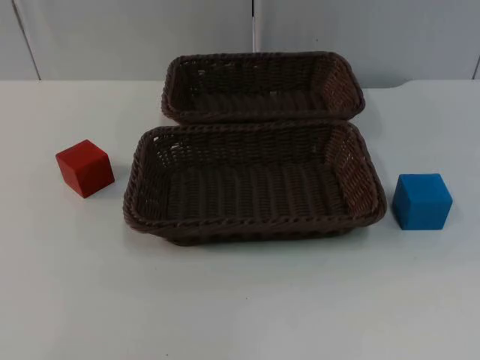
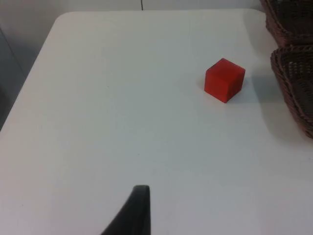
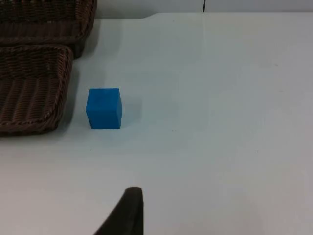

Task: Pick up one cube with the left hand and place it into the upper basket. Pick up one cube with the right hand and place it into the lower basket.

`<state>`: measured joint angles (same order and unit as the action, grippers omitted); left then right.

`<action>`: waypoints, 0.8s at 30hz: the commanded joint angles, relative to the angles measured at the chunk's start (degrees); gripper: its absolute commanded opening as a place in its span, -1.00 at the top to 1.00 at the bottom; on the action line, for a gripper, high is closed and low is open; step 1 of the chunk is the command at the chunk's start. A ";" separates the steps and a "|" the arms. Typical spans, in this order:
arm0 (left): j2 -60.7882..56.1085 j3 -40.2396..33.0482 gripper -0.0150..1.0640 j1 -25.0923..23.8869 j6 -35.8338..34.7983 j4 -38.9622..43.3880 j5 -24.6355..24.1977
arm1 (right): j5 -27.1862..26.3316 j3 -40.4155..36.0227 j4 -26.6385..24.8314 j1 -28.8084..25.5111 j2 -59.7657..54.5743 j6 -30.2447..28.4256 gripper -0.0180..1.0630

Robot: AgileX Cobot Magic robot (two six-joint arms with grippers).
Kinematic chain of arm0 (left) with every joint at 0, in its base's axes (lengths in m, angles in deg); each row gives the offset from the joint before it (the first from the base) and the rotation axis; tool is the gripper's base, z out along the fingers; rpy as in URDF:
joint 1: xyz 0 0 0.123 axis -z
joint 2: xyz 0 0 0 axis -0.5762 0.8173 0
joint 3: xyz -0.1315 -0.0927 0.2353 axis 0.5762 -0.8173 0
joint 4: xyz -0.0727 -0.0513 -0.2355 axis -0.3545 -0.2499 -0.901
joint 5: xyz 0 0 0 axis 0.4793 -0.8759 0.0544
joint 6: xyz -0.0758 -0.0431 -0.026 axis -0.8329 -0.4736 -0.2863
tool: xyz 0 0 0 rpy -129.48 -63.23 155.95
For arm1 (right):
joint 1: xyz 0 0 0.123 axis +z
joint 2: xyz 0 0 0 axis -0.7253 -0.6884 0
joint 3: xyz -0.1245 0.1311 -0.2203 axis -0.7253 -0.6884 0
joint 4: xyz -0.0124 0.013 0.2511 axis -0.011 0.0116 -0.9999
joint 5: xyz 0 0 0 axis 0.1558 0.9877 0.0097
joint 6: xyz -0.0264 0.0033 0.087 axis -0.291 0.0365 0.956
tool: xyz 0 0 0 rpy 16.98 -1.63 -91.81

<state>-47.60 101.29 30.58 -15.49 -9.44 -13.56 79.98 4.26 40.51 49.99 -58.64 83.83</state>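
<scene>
A red cube (image 1: pixel 85 168) sits on the white table left of the lower basket (image 1: pixel 255 225), a dark brown wicker tray. The upper basket (image 1: pixel 262 114) stands just behind it, rims nearly touching. Both baskets hold nothing. On the table to the right of the lower basket rests a blue cube (image 1: pixel 421 200). My left gripper (image 2: pixel 139 208) waits well short of the red cube (image 2: pixel 224 80), apart from it. My right gripper (image 3: pixel 128 210) waits likewise, some way back from the blue cube (image 3: pixel 103 108). Neither gripper holds anything that I can see.
The grey partition wall (image 1: pixel 135 37) closes the table behind the upper basket. The left wrist view takes in the table's left edge (image 2: pixel 29 78) and both basket ends (image 2: pixel 296 83). Open white table lies in front of the lower basket and around each cube.
</scene>
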 commanded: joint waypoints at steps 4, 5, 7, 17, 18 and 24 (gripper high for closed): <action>-0.26 -0.12 -0.98 -0.02 -0.29 0.15 -0.15 | -0.47 -0.40 1.36 -0.36 0.23 -0.59 -0.98; -0.26 -0.12 -0.98 -0.02 -0.29 0.15 -0.15 | -0.47 -0.40 1.36 -0.36 0.23 -0.59 -0.98; -0.26 -0.12 -0.98 -0.02 -0.29 0.15 -0.15 | -0.47 -0.40 1.36 -0.36 0.23 -0.59 -0.98; -0.26 -0.12 -0.98 -0.02 -0.29 0.15 -0.15 | -0.47 -0.40 1.37 -0.36 0.23 -0.71 -0.98; -0.26 -0.12 -0.98 -0.02 -0.29 0.15 -0.15 | -0.47 -0.40 1.37 -0.36 0.23 -0.71 -0.98; -0.26 -0.12 -0.98 -0.02 -0.29 0.15 -0.15 | -0.47 -0.40 1.37 -0.36 0.23 -0.71 -0.98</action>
<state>-47.60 101.29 30.58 -15.49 -9.33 -13.56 79.98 4.26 41.54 49.99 -58.64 83.83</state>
